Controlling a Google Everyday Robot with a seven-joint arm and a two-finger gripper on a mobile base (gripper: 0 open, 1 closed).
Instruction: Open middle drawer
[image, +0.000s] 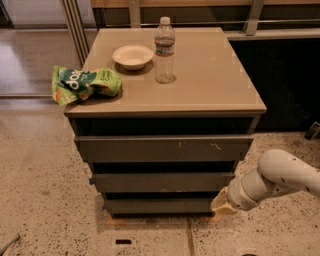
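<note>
The middle drawer (162, 182) is a flat grey-brown front with no handle, between a wider scratched top drawer (164, 148) and a narrower bottom drawer (159, 205). All three fronts sit flush in the cabinet. My gripper (220, 204) is at the end of the white arm (280, 176), low at the cabinet's right front corner. It sits beside the right end of the bottom drawer, just below the middle drawer's right end.
On the tan cabinet top (210, 75) stand a clear water bottle (164, 50), a white bowl (132, 56) and a green chip bag (85, 83) overhanging the left edge. Speckled floor surrounds the cabinet. A dark wall lies to the right.
</note>
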